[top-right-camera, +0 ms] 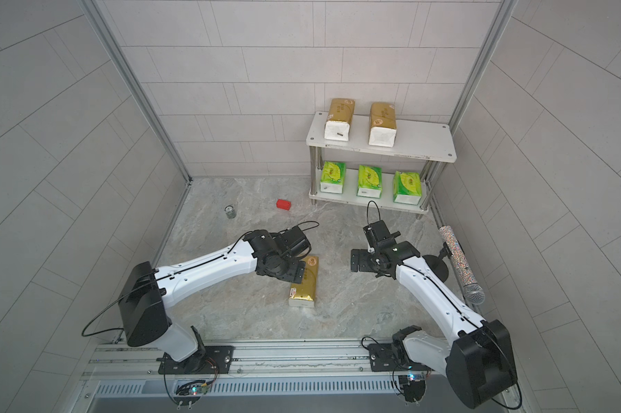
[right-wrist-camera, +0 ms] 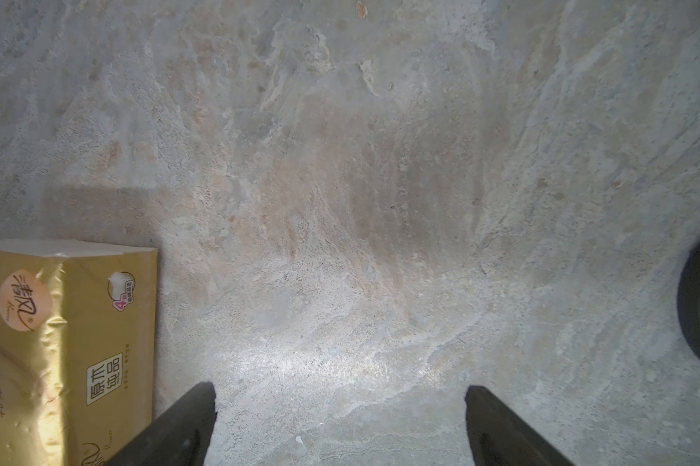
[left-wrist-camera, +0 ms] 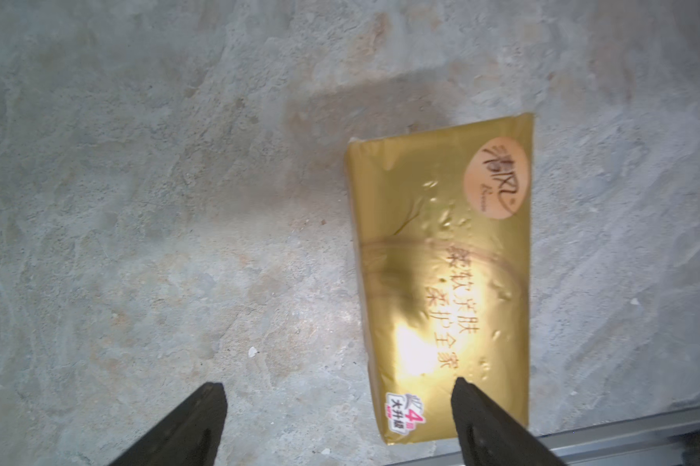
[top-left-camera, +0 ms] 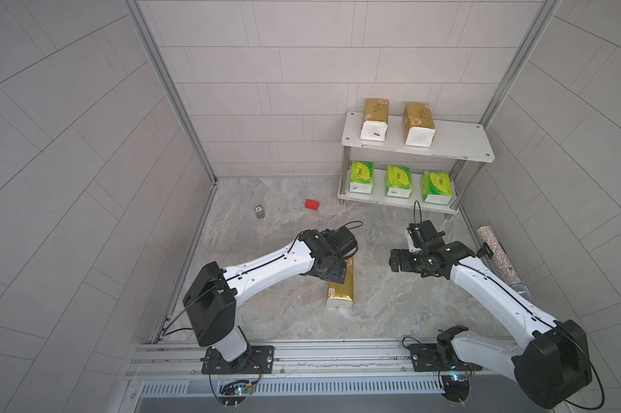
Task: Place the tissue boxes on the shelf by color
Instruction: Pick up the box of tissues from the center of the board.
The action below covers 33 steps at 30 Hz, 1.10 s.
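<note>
**Top views.** The shelf (top-left-camera: 459, 141) stands right of centre in the upper half of the frame. Its upper board carries two gold packs (top-left-camera: 375, 119) at left and middle, and its right end is bare. The lower board carries three green packs (top-left-camera: 398, 181). The third gold pack (top-left-camera: 340, 292) lies flat on the floor (top-left-camera: 284, 221) at lower centre, long axis running up-frame. The left gripper (top-left-camera: 334, 274) hangs over the pack's far end and hides it; contact cannot be told here. The right gripper (top-left-camera: 398, 262) is to the right, well apart from the pack, over bare floor.

**Left wrist view.** The jaws are spread wide and grip nothing. One fingertip (left-wrist-camera: 473, 411) overlaps the pack's glossy top face in the picture; the other is over bare floor. The pack sits right of frame centre, off the middle of the gap.

**Right wrist view.** The jaws are fully spread and empty, with bare floor between them. One end of the pack shows at lower left.

**Assessment.** The pack looks light and soft, and its film wrap is creased and shiny, so it is likely to yield under pressure and to slip. The best hold, in my judgement, is across the narrow width near mid-length, with the gap first centred over the pack. The white end looks a poor place to grip.
</note>
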Each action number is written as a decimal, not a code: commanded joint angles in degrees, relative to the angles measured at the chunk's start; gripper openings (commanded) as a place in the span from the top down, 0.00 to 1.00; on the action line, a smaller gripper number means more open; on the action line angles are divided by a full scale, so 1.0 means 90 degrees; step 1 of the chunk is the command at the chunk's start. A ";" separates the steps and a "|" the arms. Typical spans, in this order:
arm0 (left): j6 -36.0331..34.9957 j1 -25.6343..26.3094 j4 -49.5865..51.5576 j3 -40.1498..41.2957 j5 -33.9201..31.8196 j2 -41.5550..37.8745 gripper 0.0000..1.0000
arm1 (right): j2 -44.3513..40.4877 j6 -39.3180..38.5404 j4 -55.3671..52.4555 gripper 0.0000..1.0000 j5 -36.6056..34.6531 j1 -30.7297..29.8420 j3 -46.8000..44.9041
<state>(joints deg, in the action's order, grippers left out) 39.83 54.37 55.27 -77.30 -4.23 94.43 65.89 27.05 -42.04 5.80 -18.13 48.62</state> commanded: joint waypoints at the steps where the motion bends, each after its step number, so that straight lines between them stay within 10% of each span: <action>1: -0.0041 0.0111 -0.0145 -0.0241 0.0119 0.0434 0.04 | 0.0033 0.0039 -0.0006 0.00 0.0058 -0.0060 -0.0040; 13: 0.0109 0.0075 -0.0691 -0.0425 0.0305 0.1360 0.05 | -0.0152 0.0248 -0.0037 0.00 0.0000 -0.0389 -0.0242; 33: 0.2879 -0.1221 -0.2973 0.0366 0.0750 0.1533 0.24 | -0.0378 -0.0338 -0.0134 0.00 0.0475 -0.0681 -0.0139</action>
<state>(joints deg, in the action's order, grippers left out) 58.67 44.47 29.95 -74.70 4.27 105.69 63.61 26.22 -43.62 8.03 -23.20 46.59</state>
